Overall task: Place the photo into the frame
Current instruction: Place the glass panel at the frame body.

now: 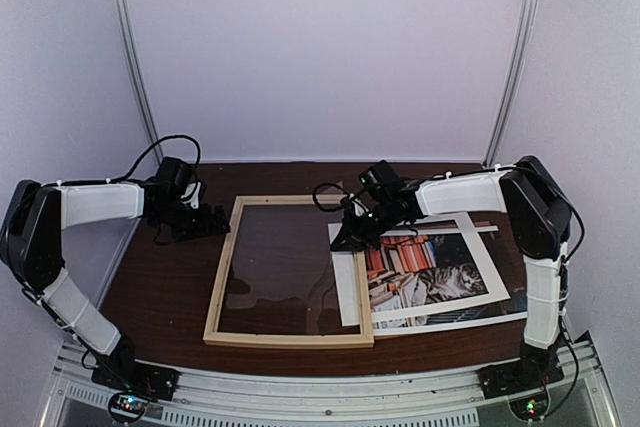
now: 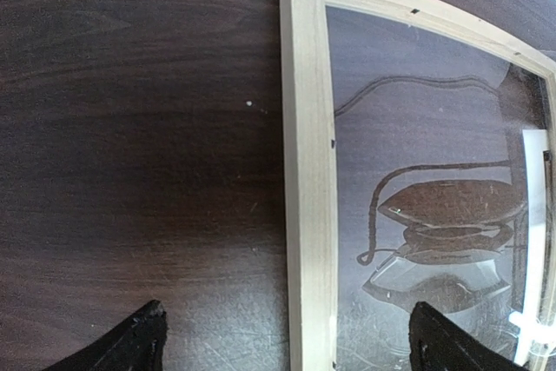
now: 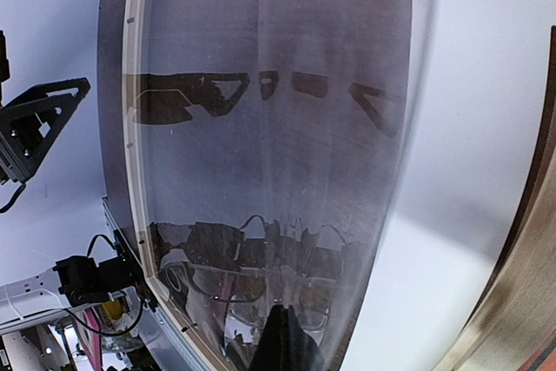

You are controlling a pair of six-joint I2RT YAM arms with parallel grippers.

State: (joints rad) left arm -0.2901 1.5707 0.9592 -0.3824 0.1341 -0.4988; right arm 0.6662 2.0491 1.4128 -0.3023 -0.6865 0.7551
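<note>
Pale wood frame (image 1: 290, 339) on dark table (image 1: 160, 277), photo (image 1: 440, 272) just beside it, right claw (image 1: 348, 237) closed tight, left claw (image 1: 212, 219) wide

The left arm (image 1: 100, 202) is pointing its forearm toward 3 o'clock, with the left end effector (image 1: 218, 219) gaping wide. The right arm (image 1: 465, 192) is stretching toward 9 o'clock, with the right end effector (image 1: 347, 239) pinching closed and tilting downward.

The frame (image 3: 132, 128) fills most of the view. Its pale wood strip curves round a scratched clear pane (image 3: 261, 58), with the dark counter (image 3: 115, 23) outside it. The right gripper (image 3: 282, 341), pinched to a dark point, sits over the pane. A black triangular arm part (image 3: 39, 123) stands beyond the strip.
</note>
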